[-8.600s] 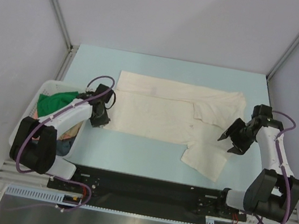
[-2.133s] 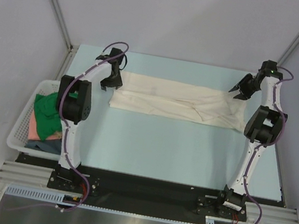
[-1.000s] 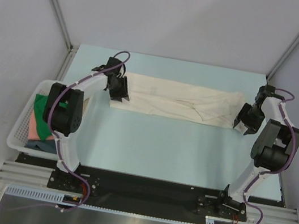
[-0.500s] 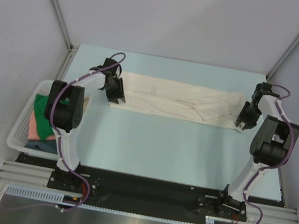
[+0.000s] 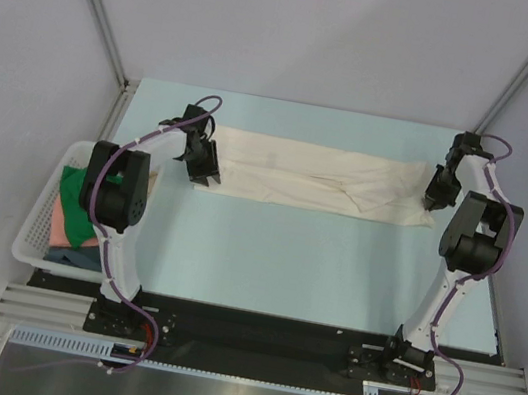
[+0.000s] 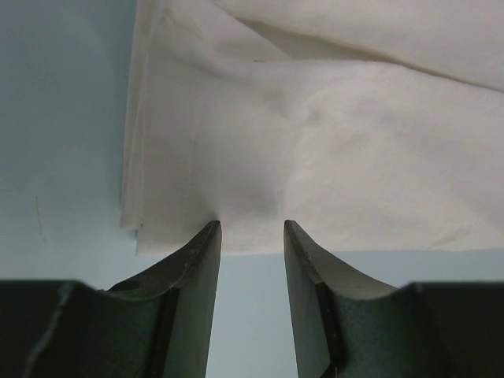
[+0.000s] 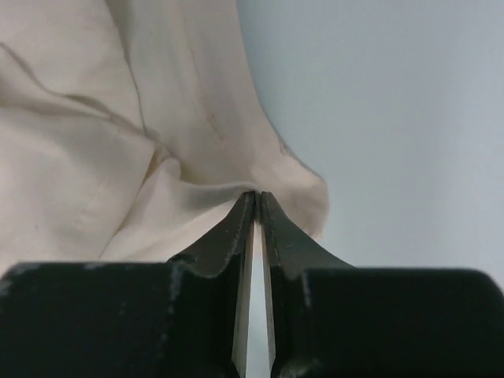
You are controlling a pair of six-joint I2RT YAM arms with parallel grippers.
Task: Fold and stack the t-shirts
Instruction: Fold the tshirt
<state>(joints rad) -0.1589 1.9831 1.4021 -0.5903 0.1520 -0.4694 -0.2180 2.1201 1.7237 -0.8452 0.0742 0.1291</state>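
Observation:
The cream t-shirt (image 5: 318, 176) lies folded into a long strip across the far half of the table. My left gripper (image 5: 209, 173) is at its left end. In the left wrist view it stands open (image 6: 252, 224), fingertips just at the near edge of the folded cloth (image 6: 331, 142), with bare table between the fingers. My right gripper (image 5: 433, 200) is at the strip's right end. In the right wrist view its jaws (image 7: 258, 193) are pinched together on a raised fold of the cream cloth (image 7: 94, 157). Green (image 5: 81, 202), salmon pink (image 5: 58, 229) and dark blue (image 5: 82, 253) t-shirts lie in the basket.
A white lattice basket (image 5: 37, 220) stands at the table's left edge beside the left arm's base. Grey walls with metal posts (image 5: 512, 77) close in the table on three sides. Light blue table surface (image 5: 285, 252) stretches between the strip and the arm bases.
The right gripper has slid a little farther along the shirt's right end and closed on the cloth. The left gripper has moved farther out and a little lower and stays open.

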